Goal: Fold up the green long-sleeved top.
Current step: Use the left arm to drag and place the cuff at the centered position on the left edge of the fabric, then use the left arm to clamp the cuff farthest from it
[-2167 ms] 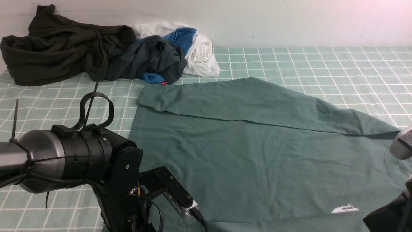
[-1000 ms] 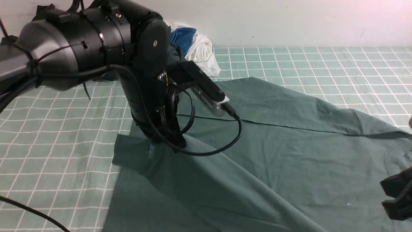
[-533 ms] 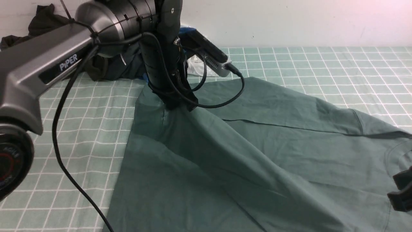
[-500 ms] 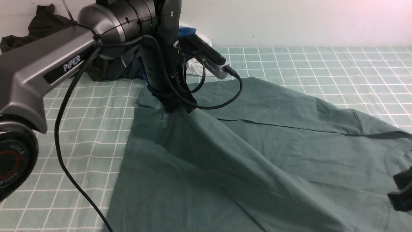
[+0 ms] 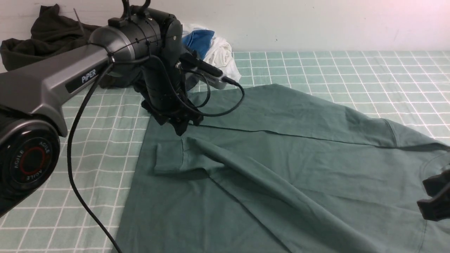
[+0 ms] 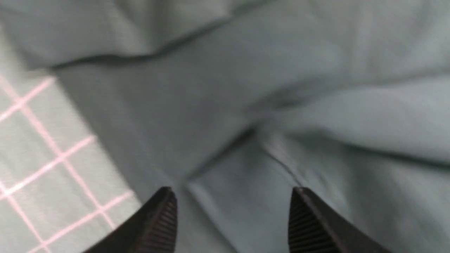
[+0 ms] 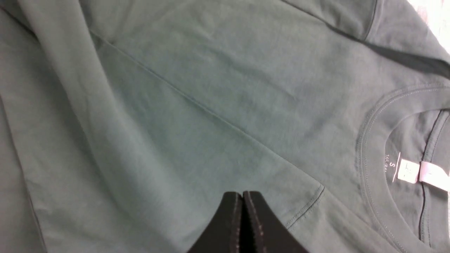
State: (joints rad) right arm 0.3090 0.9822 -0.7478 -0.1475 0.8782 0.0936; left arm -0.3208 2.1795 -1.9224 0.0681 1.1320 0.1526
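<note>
The green long-sleeved top (image 5: 299, 158) is lying spread across the checked table cover (image 5: 351, 70), filling the middle and the 3 to 6 o'clock part of my front view. Its left edge is running from 10 toward 7 o'clock, with bare cover lying open beyond it at 9 o'clock and along the far side at 1 o'clock. A heap of other clothes (image 5: 211, 52) is sitting at 11 o'clock against the wall.

My left gripper (image 5: 180, 129) is hovering with jaws spread wide just above the cuff (image 5: 168, 159). My right gripper (image 5: 434, 200), at 4 o'clock, is sitting with jaws pressed together over the shoulder near the collar (image 7: 372, 140).

A moment ago the left jaws were pinching that cuff in the air. Now the sleeve (image 5: 267, 186) is lying diagonally across the body.
</note>
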